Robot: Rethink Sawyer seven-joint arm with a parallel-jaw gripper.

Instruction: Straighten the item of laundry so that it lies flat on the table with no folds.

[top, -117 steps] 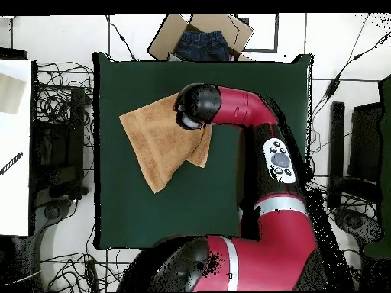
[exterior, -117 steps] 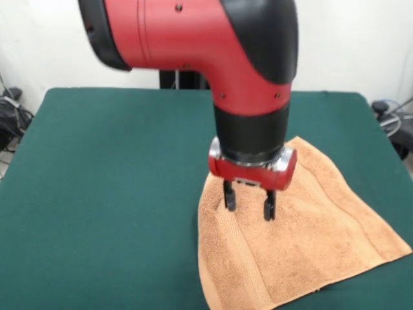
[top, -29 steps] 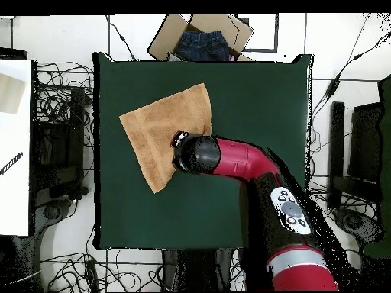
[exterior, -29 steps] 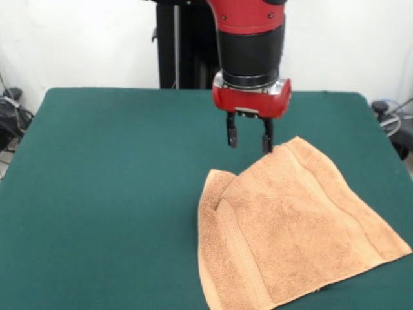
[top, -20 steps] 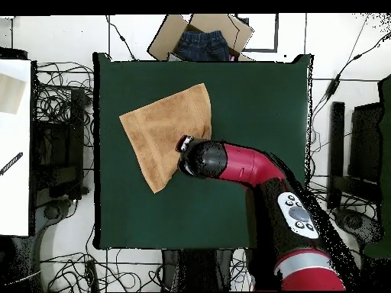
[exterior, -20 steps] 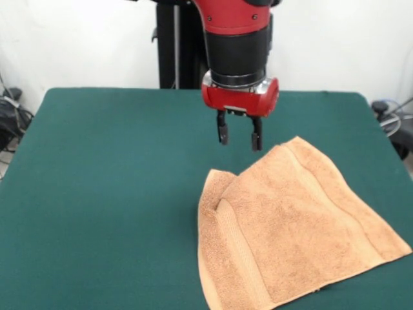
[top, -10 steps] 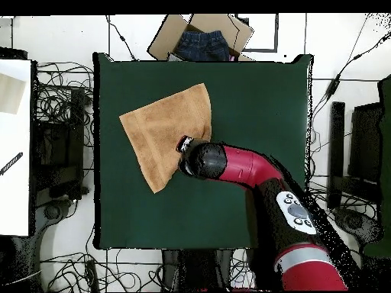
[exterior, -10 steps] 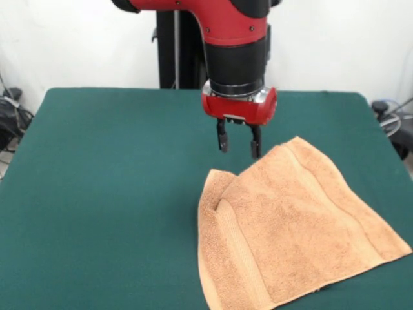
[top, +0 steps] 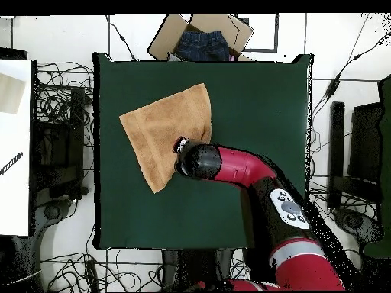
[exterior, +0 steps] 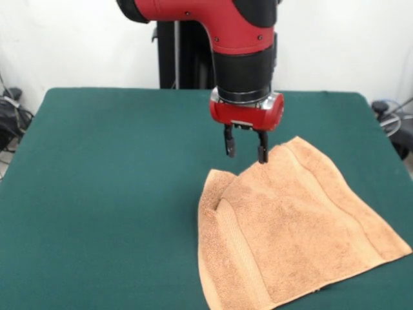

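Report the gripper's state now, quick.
Gripper: open, holding nothing, hanging over the towel's far edge.

A cardboard box (top: 200, 37) lay open on the floor, well beyond the gripper, with a dark blue denim garment (top: 202, 46) inside it. Black cables (top: 65, 84) ran in tangled loops over the pale floor, out past the gripper on one side, and more cables (top: 344, 61) trailed on the opposite side, behind the arm. A white surface (top: 15, 145) stood at the overhead picture's edge, far from the gripper, with a tan piece (top: 9, 93) and a thin dark stick-like object (top: 11, 163) lying on it. In the front view a white wall (exterior: 77, 39) stood behind the gripper, and dark equipment (exterior: 11, 116) sat low at the side.
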